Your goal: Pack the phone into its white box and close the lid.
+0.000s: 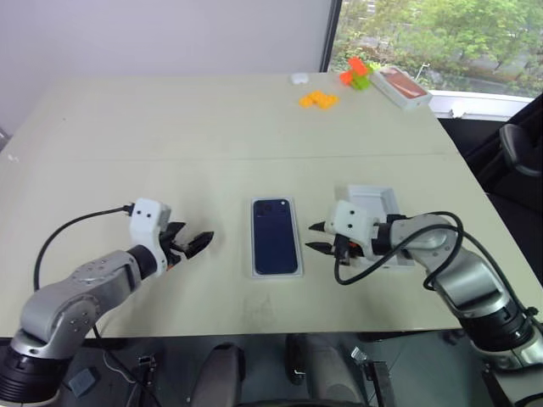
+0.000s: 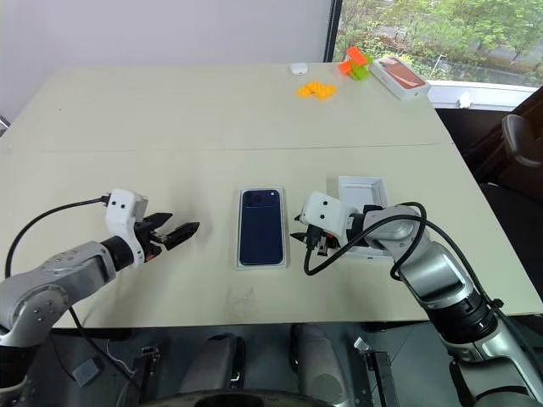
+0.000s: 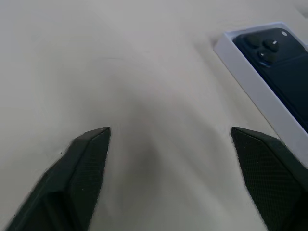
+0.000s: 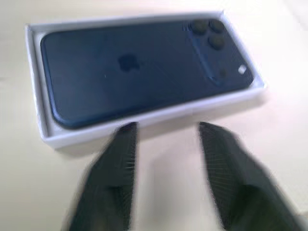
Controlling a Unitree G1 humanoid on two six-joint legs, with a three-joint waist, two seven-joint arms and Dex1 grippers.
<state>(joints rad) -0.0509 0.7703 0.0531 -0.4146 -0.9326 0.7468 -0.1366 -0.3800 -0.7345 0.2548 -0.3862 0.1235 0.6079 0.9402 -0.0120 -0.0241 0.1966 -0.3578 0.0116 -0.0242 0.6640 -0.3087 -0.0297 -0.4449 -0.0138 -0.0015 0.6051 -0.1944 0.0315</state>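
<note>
The table (image 1: 170, 127) carries the white box (image 1: 276, 273) near its front edge, between the two grippers. The lid (image 1: 373, 199) lies open side up just right of the box, partly behind the right arm. The phone (image 1: 275, 236) lies flat inside the box, camera bump at the far end. The left gripper (image 1: 193, 244) hovers left of the box, apart from it, fingers (image 3: 86, 163) spread and empty. The right gripper (image 1: 317, 238) sits just right of the box, fingers (image 4: 120, 159) parted, holding nothing.

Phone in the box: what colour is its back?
Dark navy blue phone, clearest in the right wrist view.
</note>
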